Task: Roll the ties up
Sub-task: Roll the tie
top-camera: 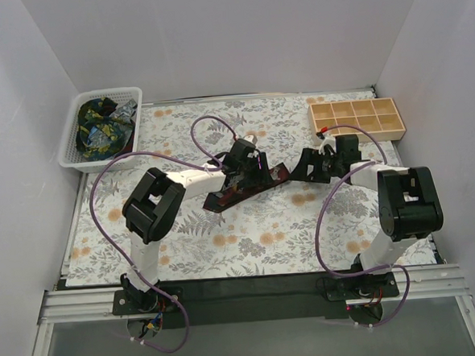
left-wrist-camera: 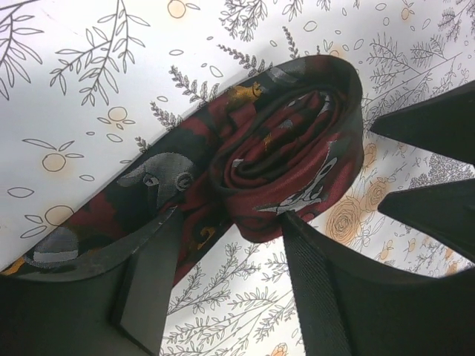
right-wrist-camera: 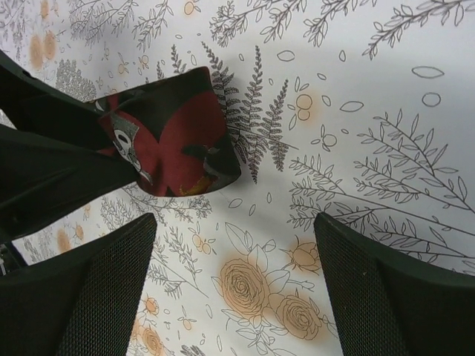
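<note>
A maroon tie [top-camera: 240, 191] with dark and pale prints lies slantwise on the flowered cloth, its right end wound into a roll [left-wrist-camera: 286, 141]. My left gripper [top-camera: 251, 169] stands over that roll. In the left wrist view my left gripper [left-wrist-camera: 231, 219] is half open at the roll's lower edge, one finger against the roll and the other on the flat tail [left-wrist-camera: 111, 230]. Just right of the roll, my right gripper [top-camera: 308, 164] is open. In the right wrist view the roll [right-wrist-camera: 174, 141] lies beyond the right gripper [right-wrist-camera: 234, 219], which has only cloth between its fingers.
A white basket [top-camera: 107, 93] at the back left holds several more crumpled dark ties [top-camera: 99, 126]. A wooden compartment box [top-camera: 356, 118] stands at the back right. White walls close in the table on three sides.
</note>
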